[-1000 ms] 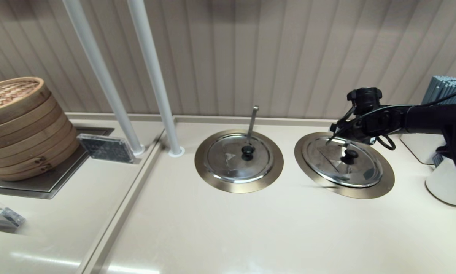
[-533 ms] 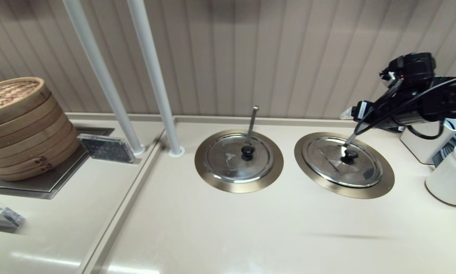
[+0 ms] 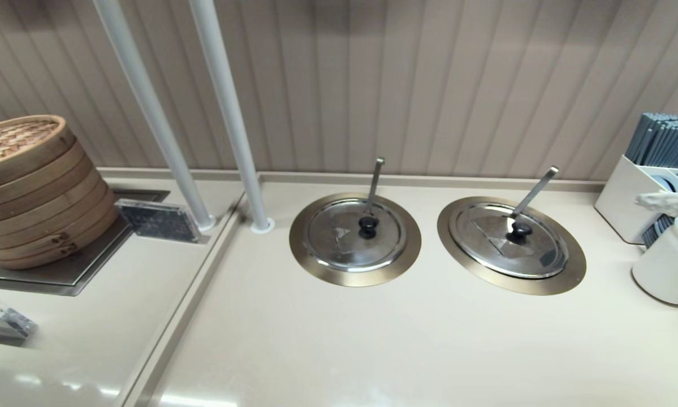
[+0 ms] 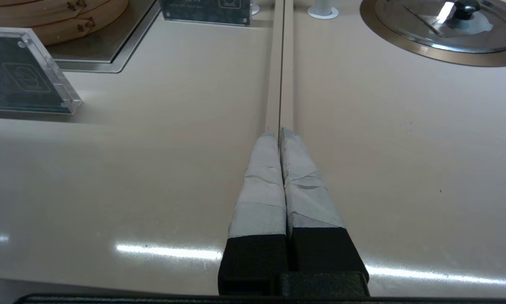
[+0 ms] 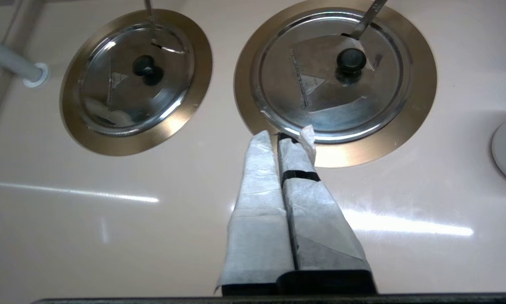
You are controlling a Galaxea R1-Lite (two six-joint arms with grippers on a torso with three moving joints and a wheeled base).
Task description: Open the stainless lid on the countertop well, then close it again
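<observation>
The stainless lid (image 5: 328,80) looks rigid, slick and fairly light, best taken by its small black knob (image 5: 351,60). It sits closed in the countertop well (image 5: 421,80), just ahead of the right gripper (image 5: 284,139), whose fingers are pressed together, empty, above the tabletop (image 5: 109,236)

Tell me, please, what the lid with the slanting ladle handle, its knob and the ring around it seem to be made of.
The stainless lid: polished steel by its look, mirror-bright with reflections. Its knob: matte black, probably plastic. The ring of the countertop well: brushed metal in a bronze-gold tone, with a soft, dull sheen.
</observation>
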